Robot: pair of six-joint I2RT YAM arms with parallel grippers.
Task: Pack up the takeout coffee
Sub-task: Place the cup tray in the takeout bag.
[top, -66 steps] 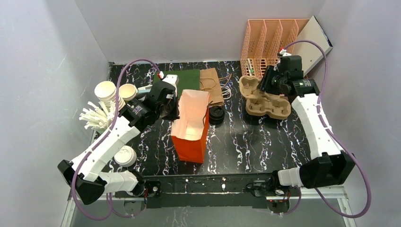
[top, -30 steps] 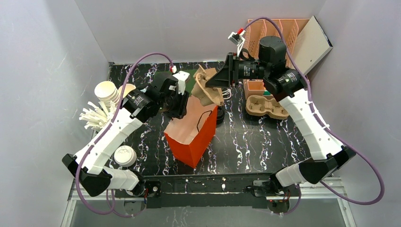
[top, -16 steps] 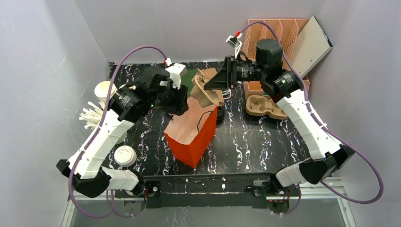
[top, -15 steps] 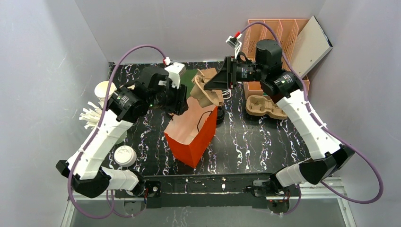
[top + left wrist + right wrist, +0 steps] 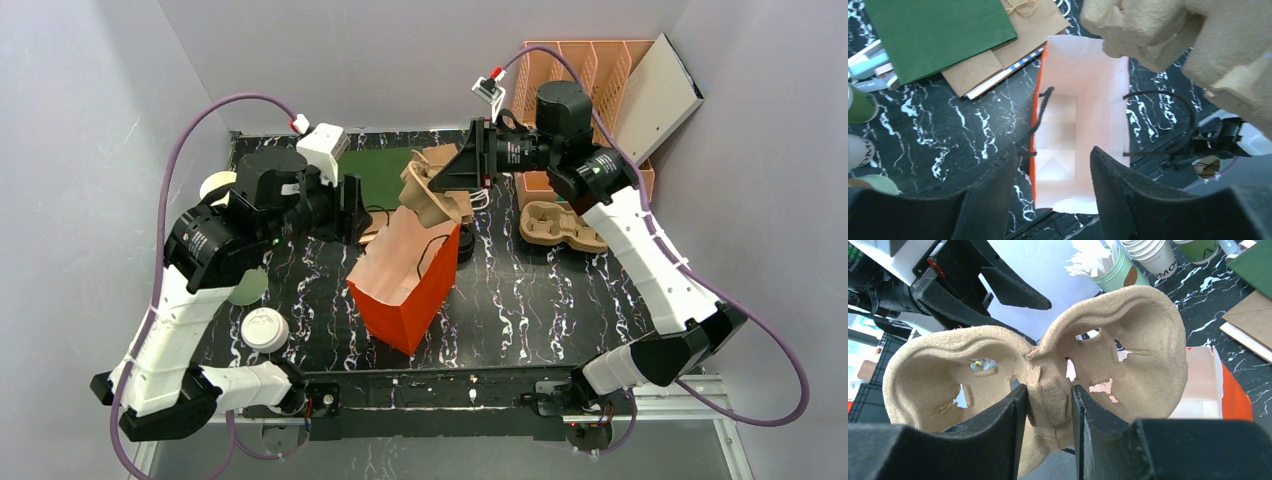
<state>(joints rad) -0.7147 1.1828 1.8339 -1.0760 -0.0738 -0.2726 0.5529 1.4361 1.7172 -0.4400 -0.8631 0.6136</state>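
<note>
An orange paper bag (image 5: 405, 290) stands open mid-table, white inside (image 5: 1083, 100). My right gripper (image 5: 462, 178) is shut on the centre ridge of a pulp cup carrier (image 5: 430, 195), which hangs tilted over the bag's back rim. In the right wrist view the gripper (image 5: 1048, 390) pinches that ridge between the carrier's (image 5: 1128, 340) two cups. My left gripper (image 5: 350, 212) hangs open and empty back-left of the bag. The bag mouth shows between its fingers (image 5: 1053, 152). A stack of black lids shows behind the bag's right side.
A second pulp carrier (image 5: 565, 225) lies at the right, before an orange file rack (image 5: 570, 70). Flat green (image 5: 385, 170) and brown bags lie at the back. A white cup stack (image 5: 1153, 255), a stirrer cup (image 5: 1118, 272) and a white lid (image 5: 265, 328) are on the left.
My left arm has risen and drawn back to the left, away from the bag's rim, and its jaws have widened. The right arm with the carrier has shifted only slightly left.
</note>
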